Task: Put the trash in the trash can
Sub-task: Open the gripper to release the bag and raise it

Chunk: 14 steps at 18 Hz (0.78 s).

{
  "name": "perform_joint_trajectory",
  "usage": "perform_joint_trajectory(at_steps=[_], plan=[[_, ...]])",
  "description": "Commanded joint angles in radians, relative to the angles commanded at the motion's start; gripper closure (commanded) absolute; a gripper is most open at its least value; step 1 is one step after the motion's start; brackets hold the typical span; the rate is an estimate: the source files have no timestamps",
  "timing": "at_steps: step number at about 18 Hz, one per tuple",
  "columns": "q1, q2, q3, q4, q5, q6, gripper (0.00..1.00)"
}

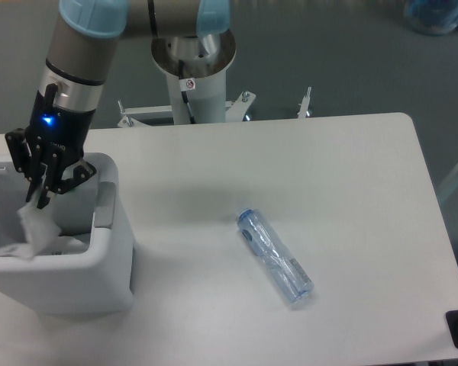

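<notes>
Gripper (pixel 42 194), jaws pinching the wrapper (pixel 37 226), hangs over the trash can (pixel 76 271). The film may cling on release; the bottle (pixel 275 258) waits at four o'clock.

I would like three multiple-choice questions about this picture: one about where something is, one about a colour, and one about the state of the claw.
1. Where does the crushed bottle lie?
A. Inside the trash can
B. On the table, right of the trash can
C. On the floor

2. What colour is the trash can?
A. White
B. Red
C. Black

3. What is the claw doing?
A. Hanging open above the bottle
B. Pinching the plastic wrapper over the trash can
C. Resting flat on the table

Answers:
1. B, because the bottle lies on its side on the white table, apart from the can.
2. A, because the can's rim and front wall are white.
3. B, because the fingers are closed on the top of the wrapper, which hangs into the can's opening.
</notes>
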Motion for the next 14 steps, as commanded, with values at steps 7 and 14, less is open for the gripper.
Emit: perform_joint_trajectory(at_steps=[7, 14], plan=[[0.058, 0.089, 0.0, -0.005, -0.002, -0.006, 0.08], [0.368, 0.104, -0.035, -0.021, 0.0, -0.031, 0.0]])
